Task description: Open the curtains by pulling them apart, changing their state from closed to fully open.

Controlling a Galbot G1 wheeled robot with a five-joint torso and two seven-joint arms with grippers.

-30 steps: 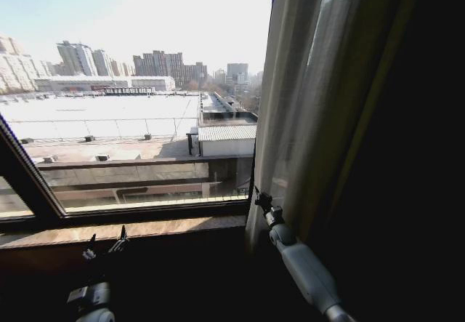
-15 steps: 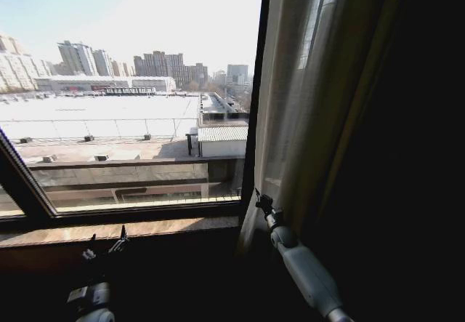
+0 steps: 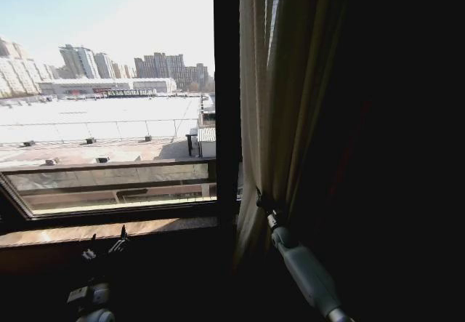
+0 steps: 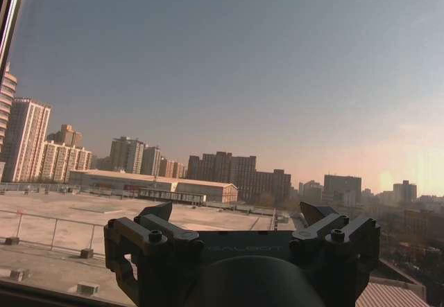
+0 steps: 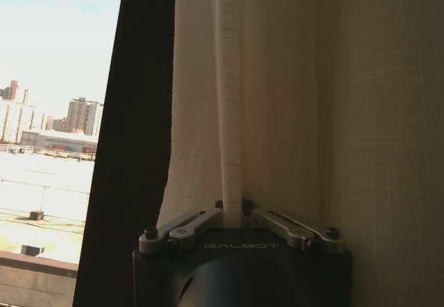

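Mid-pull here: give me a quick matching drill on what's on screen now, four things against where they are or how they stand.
Things:
1. right gripper
2. left gripper
3. curtain
4. window sill

States or places:
A. sunlit strip under the glass
B. bunched into pleats to the right of the black window frame bar
C. pinched shut on a fold of fabric
D. open, holding nothing, low in front of the glass

Pairs: 1-C, 2-D, 3-B, 4-A
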